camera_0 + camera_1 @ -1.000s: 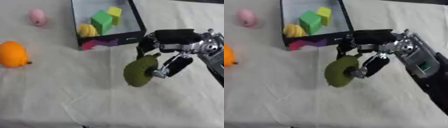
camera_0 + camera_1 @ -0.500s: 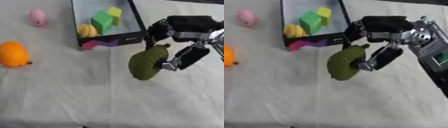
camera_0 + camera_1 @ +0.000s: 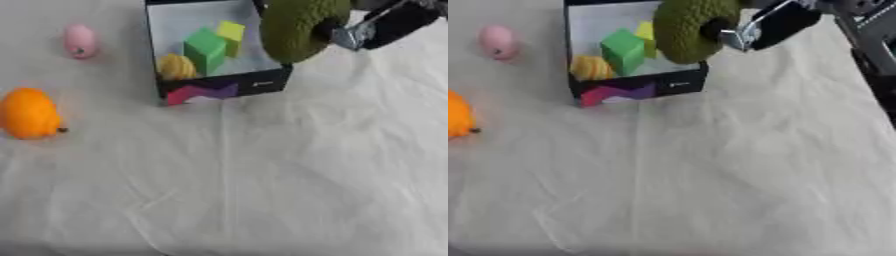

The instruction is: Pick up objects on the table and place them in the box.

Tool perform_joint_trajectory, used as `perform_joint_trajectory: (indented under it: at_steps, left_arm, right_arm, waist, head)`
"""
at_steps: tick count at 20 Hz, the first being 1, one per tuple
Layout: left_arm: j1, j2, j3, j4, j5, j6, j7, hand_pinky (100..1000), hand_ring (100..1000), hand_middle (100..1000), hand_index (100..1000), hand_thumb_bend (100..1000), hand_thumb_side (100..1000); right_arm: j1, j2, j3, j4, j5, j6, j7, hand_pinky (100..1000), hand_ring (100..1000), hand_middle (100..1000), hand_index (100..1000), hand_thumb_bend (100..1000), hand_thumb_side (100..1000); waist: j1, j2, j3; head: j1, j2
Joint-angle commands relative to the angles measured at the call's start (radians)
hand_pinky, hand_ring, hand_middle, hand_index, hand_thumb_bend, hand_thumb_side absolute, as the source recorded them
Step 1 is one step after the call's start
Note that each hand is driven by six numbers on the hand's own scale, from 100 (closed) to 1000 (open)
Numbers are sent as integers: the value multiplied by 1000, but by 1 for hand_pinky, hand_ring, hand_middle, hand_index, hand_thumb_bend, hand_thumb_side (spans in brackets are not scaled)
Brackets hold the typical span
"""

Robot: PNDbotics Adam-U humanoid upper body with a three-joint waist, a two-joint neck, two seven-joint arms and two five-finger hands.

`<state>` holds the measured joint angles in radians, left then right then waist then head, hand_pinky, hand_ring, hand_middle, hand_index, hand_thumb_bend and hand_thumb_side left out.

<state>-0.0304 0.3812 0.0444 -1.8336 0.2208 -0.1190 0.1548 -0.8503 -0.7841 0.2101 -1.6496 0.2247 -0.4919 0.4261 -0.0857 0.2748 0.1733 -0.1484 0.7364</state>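
Right hand (image 3: 785,22) fingers clamp the green avocado (image 3: 689,27); it hangs above the box (image 3: 636,85) rim.

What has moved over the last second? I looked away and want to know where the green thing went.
The right hand, fingers curled on the olive green fruit, has carried it up and away from the cloth to the near right corner of the box; it hasn't let go. The green block, yellow block and yellow ball in the box, the orange and the pink thing stayed put.

one box (image 3: 223,89) (three items inside); one orange fruit (image 3: 30,113); one pink object (image 3: 80,40); one green object (image 3: 297,27)
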Motion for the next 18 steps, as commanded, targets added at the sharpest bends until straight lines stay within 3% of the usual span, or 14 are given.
perform_joint_trajectory:
  at_steps: [1,4,5,6,18]
  left_arm:
    - [-17,29,-6,-9,6,0,-11,985,775,643,672,128,897]
    - [-33,30,-15,-10,10,3,-20,986,776,642,672,129,896]
    - [-38,30,-18,-10,12,4,-24,986,775,642,672,132,908]
    - [-45,29,-22,-10,15,5,-27,986,774,642,672,132,894]
    - [-134,11,-76,-8,47,24,-82,986,770,641,672,144,894]
  right_arm:
    - [-61,1,-10,105,66,-6,-59,688,572,463,613,201,272]
    - [-120,17,-8,198,124,-11,-123,689,575,463,615,244,267]
    - [-137,22,-7,226,142,-13,-144,689,576,463,615,106,238]
    - [-152,26,-6,252,160,-16,-166,688,576,462,614,268,267]
    - [-216,107,-32,556,434,-49,-342,689,579,467,619,261,288]
  waist:
    - [-5,-21,10]
    - [-11,-16,33]
    - [-13,-15,41]
    - [-16,-14,51]
    - [-33,5,157]
  head:
    - [-15,-19]
    - [-29,-27]
    - [-35,-28]
    - [-43,-30]
    - [-154,-31]
